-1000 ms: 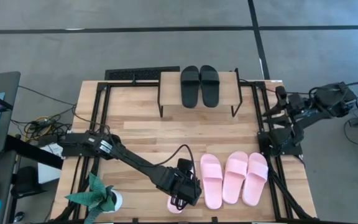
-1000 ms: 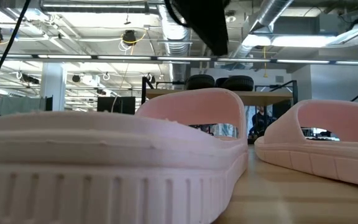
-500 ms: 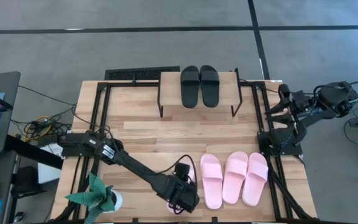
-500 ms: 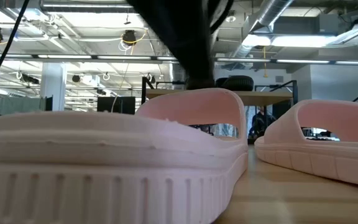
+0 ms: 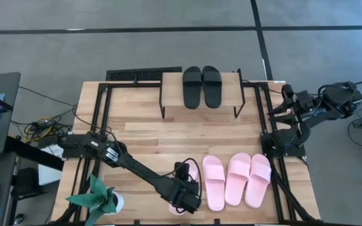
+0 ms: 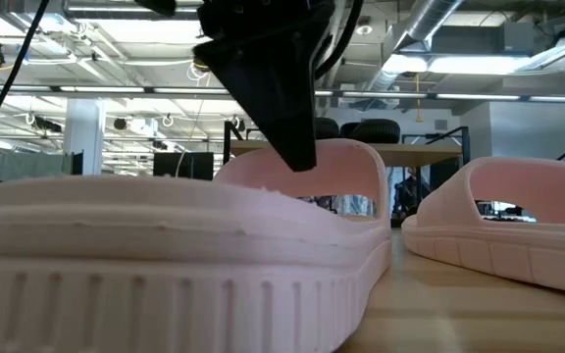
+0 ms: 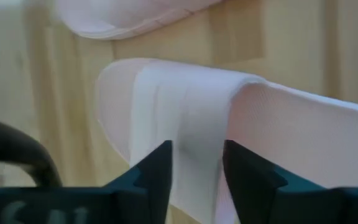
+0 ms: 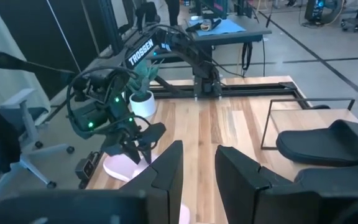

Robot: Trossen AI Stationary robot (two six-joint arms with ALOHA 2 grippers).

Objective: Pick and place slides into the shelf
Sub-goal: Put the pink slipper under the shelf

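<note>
Here, left gripper down over the fourth pink slide at the near edge, left of the three other pink slides, fingers a narrow gap apart astride its strap, not yet seen clamped. Risky: a grip on the soft strap alone could slip, tilt the slide or nudge the neighbour. Black pair already on the shelf at the far side. Right gripper waiting off the right edge, narrowly open.
</note>
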